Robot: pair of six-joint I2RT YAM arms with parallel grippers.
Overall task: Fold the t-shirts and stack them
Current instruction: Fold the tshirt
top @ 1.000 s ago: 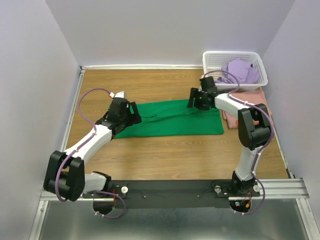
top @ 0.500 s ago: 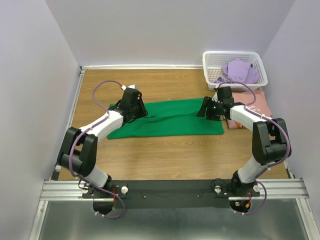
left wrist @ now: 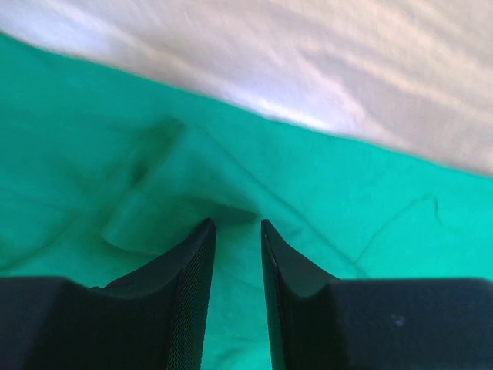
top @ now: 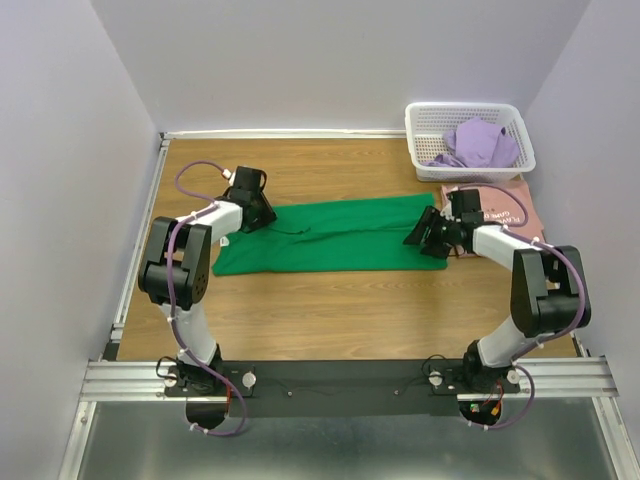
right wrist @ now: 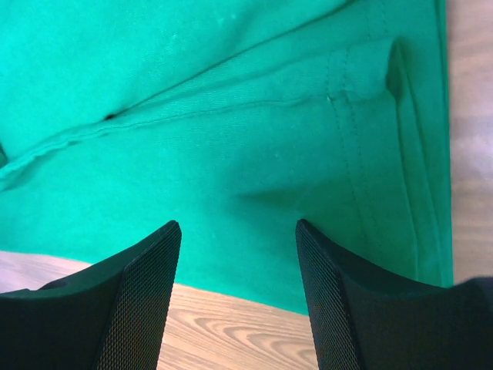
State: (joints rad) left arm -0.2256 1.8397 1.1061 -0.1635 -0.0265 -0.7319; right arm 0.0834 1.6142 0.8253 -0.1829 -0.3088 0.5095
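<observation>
The green t-shirt (top: 330, 235) lies spread flat across the middle of the table. My left gripper (top: 260, 214) is at its far left corner. In the left wrist view its jaws (left wrist: 237, 223) stand narrow, with a raised fold of the green cloth (left wrist: 347, 193) just beyond the tips. My right gripper (top: 420, 238) hovers over the shirt's right end. Seen from the right wrist, it (right wrist: 237, 225) is open over the near hem of the green cloth (right wrist: 231, 116). The pink t-shirt (top: 505, 205) lies folded at the right. The purple t-shirt (top: 480, 142) sits crumpled in the basket.
A white lattice basket (top: 470, 106) stands at the far right corner. A metal rail (top: 140, 240) runs along the table's left edge, and walls close in on three sides. Bare wood (top: 350, 310) lies between the shirt and the arm bases.
My left gripper moved to the shirt's far left corner and closed partway. My right gripper moved right and nearer, from the far edge to the shirt's right end.
</observation>
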